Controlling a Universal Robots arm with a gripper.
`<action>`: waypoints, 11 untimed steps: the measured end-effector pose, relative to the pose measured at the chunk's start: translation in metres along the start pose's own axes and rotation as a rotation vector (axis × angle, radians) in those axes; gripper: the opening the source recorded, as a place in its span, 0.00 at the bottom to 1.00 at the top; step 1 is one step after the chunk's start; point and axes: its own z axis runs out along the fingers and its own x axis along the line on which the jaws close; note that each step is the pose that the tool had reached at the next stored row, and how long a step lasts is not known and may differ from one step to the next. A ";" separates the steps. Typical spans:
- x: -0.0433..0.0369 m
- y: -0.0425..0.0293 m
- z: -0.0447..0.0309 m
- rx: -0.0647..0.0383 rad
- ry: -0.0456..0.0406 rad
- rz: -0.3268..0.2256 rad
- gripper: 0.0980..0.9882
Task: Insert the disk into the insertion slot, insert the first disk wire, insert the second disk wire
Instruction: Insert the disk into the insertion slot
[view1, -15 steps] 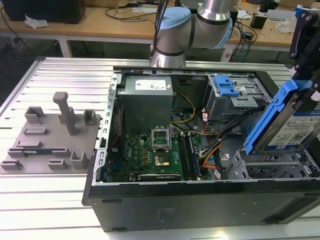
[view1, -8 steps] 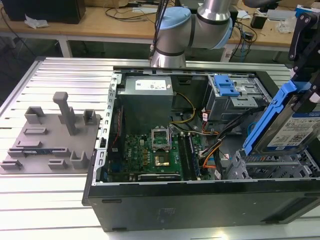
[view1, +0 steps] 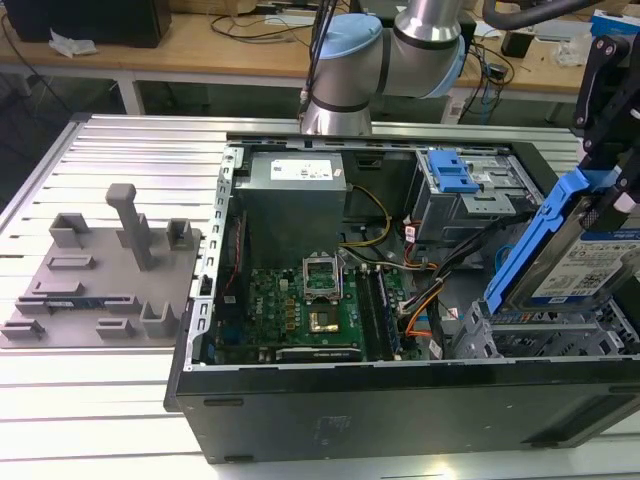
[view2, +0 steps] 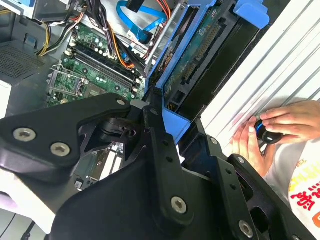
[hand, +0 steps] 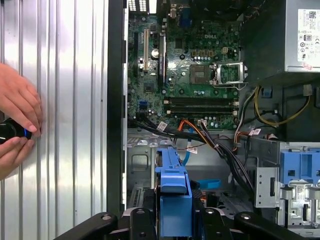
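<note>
The disk (view1: 572, 268), a silver drive with a white label in a bright blue carrier, hangs tilted over the right front corner of the open computer case. My gripper (view1: 603, 185) is shut on its upper end. In both wrist views the black fingers (hand: 102, 223) flank the disk's blue carrier (hand: 173, 199) (view2: 176, 125). Below the disk lies the insertion slot (view1: 525, 335) (hand: 141, 162), a grey perforated cage. The first disk wire (hand: 189, 125) (view1: 420, 300), orange among black leads, runs beside the cage. The second disk wire (view2: 134, 19) (hand: 186, 155), light blue, curves close by.
A second grey bay with a blue latch plate (view1: 455, 172) (hand: 296, 172) stands at the case's back right. The motherboard (view1: 310, 300) and power supply (view1: 295, 185) fill the case's left. A grey fixture plate (view1: 100, 280) lies left of the case. A person's hand (hand: 15, 117) (view2: 282, 122) rests on the ribbed table holding a small dark device.
</note>
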 end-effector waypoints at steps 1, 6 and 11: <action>0.0000 0.0000 0.0005 0.000 0.0000 0.000 0.30; 0.0001 -0.0009 0.0050 -0.001 -0.0001 0.000 0.30; 0.0001 -0.0017 0.0080 -0.001 -0.0001 0.001 0.30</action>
